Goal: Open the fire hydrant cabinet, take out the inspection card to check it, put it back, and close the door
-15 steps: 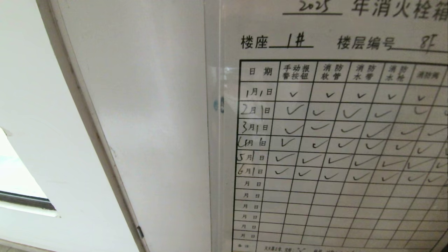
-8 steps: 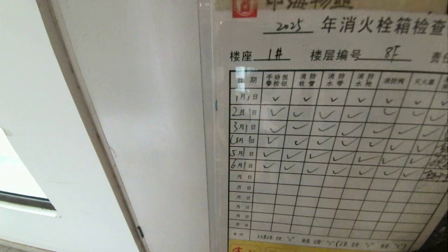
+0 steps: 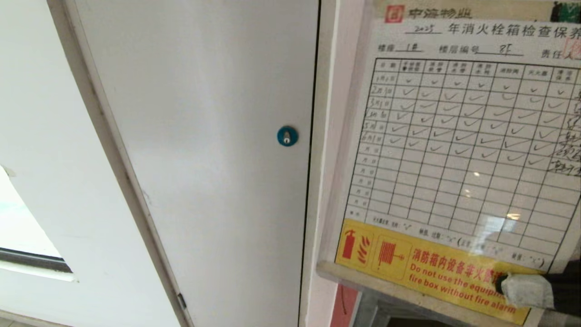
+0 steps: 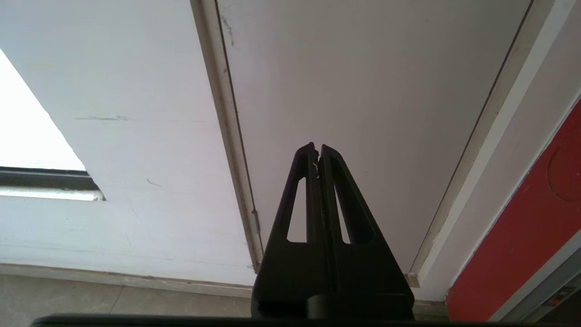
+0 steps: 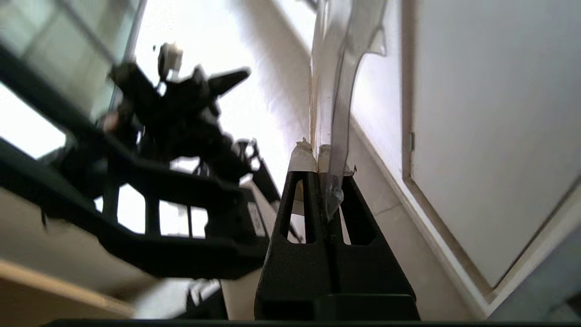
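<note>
The inspection card (image 3: 458,150), a white sheet with a ticked grid and a yellow band along its lower edge, hangs tilted at the right of the head view. My right gripper (image 3: 522,289) is shut on its lower right corner with tape-wrapped fingertips (image 3: 529,291). In the right wrist view the card (image 5: 337,91) runs edge-on out from between the right gripper (image 5: 317,156). A red strip of the fire hydrant cabinet (image 3: 344,305) shows below the card and as a red panel (image 4: 522,227). The door is out of view. My left gripper (image 4: 317,150) is parked low, shut and empty.
A plain white door (image 3: 204,159) with a round blue lock (image 3: 287,136) fills the middle, with its frame (image 3: 113,159) and a white wall to the left. A window opening (image 3: 20,227) sits far left. My own head and torso (image 5: 172,118) show in the right wrist view.
The card has drawn away from the camera and to the right. It now uncovers the blue lock, and its yellow band and the gripper holding it have come into view.
</note>
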You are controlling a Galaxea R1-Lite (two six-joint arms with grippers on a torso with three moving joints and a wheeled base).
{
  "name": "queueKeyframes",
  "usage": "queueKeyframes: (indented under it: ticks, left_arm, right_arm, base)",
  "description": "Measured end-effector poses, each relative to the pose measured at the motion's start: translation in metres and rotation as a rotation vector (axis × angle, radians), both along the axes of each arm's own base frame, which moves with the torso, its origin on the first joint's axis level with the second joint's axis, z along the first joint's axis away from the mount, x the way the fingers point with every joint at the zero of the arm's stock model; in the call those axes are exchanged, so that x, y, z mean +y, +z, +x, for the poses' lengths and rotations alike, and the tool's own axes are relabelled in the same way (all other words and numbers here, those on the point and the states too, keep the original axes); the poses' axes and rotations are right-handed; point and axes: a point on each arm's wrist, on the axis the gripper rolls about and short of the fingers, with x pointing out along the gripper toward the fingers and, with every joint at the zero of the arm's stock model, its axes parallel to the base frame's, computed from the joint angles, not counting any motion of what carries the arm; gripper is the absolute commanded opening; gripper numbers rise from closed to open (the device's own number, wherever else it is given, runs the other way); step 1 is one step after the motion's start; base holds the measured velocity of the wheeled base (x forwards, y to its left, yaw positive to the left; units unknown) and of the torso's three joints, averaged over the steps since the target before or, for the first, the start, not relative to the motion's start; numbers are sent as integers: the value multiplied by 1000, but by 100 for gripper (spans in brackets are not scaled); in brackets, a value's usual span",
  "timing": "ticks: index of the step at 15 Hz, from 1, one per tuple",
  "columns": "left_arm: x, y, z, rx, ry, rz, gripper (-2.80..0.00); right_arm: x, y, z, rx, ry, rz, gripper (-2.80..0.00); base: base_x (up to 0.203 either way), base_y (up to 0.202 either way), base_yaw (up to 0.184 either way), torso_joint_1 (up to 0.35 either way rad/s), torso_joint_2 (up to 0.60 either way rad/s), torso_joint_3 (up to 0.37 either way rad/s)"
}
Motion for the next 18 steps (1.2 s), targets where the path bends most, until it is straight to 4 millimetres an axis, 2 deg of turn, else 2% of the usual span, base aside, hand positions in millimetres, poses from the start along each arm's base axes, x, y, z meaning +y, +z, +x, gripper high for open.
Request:
queueKeyframes:
  ticks: [12,15,18]
  left_arm:
    - [0,0,0,0,0,0,-280]
    - [0,0,0,0,0,0,-280]
    - [0,0,0,0,0,0,-280]
  right_arm:
    - [-45,23,-37,179,-533,393,-280]
    - [-49,14,-39,268,-645,439,-280]
    - [-50,7,-31,325,-785,479,-280]
  base:
    - [0,0,0,0,0,0]
    - [0,0,0,0,0,0]
    - [0,0,0,0,0,0]
